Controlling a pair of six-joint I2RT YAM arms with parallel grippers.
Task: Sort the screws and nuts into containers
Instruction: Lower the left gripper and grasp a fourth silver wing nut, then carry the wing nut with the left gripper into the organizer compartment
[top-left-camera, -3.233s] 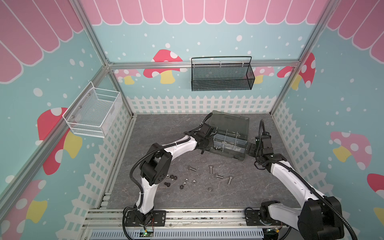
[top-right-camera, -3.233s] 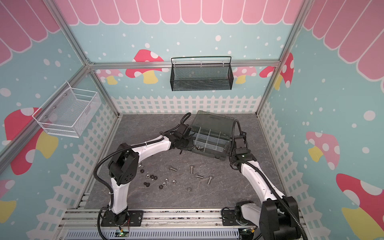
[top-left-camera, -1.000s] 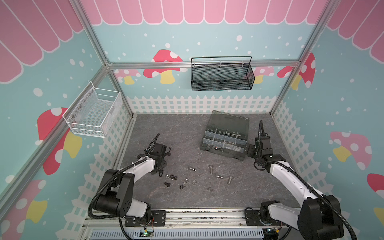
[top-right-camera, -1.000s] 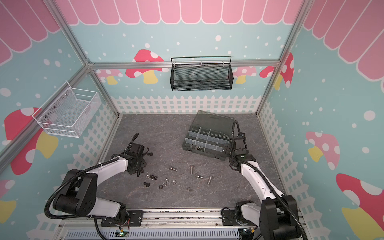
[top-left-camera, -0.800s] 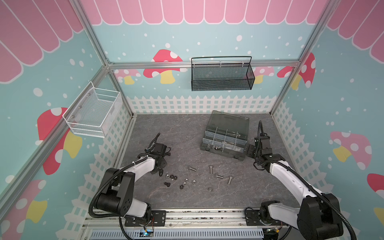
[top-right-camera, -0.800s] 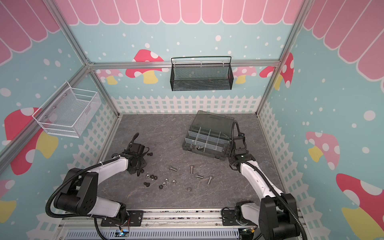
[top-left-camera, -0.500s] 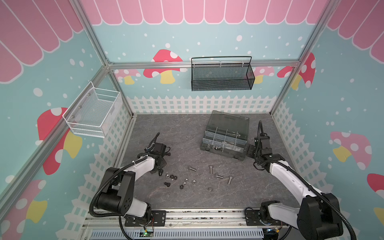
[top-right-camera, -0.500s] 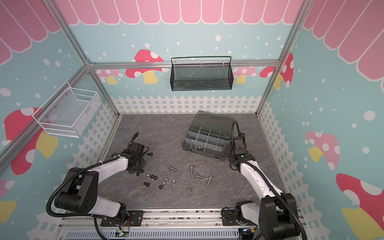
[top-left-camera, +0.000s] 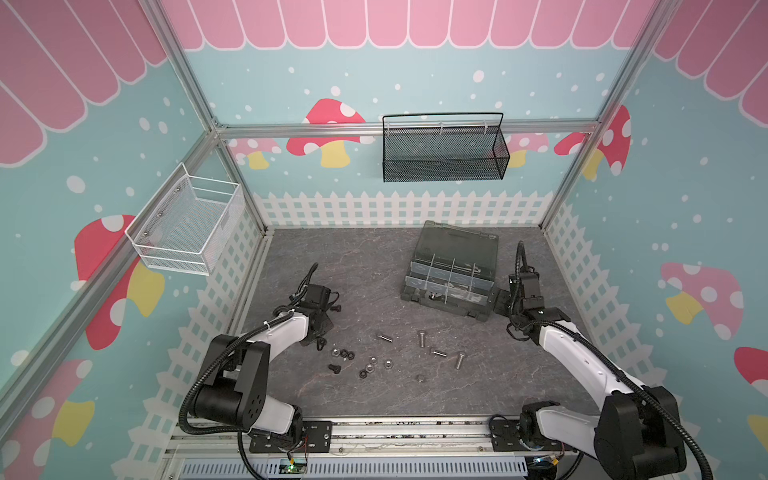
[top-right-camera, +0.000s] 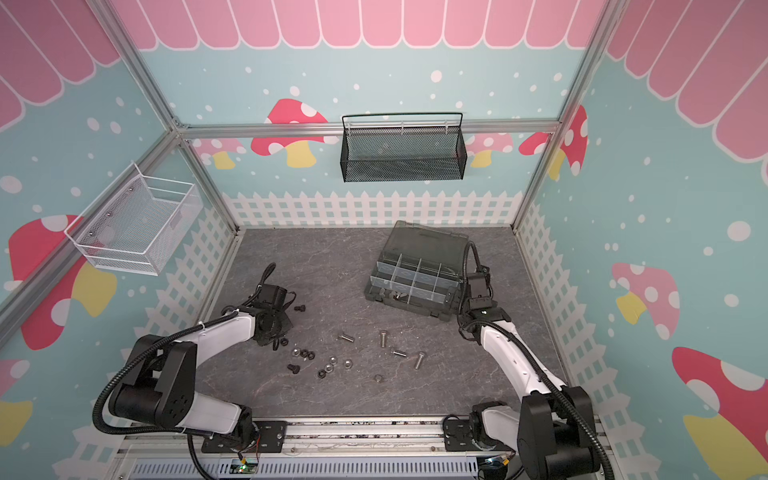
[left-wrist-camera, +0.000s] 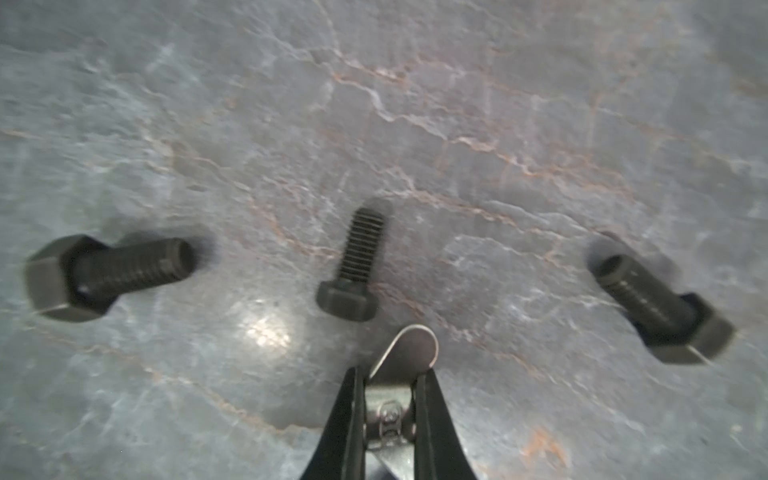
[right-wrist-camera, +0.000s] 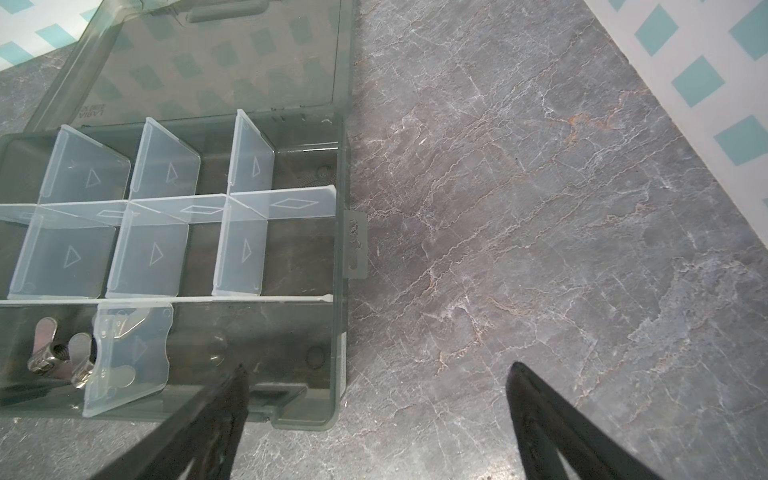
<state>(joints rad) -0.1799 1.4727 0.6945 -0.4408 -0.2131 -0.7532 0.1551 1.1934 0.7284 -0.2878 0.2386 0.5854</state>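
Pick-up step: left gripper clamped on a silver wing nut.
It sits well left of the organizer box; next, I'd judge, carry it to the compartment holding the other wing nut. Right gripper gapes wide beside the box's corner.

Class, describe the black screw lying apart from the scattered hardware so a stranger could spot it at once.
Find the grey table, then the left arm reaching over it. Beside that arm's wrist, toward the back wall, lies a short black screw. Most other screws and nuts are scattered nearer the front; this one sits apart from those.
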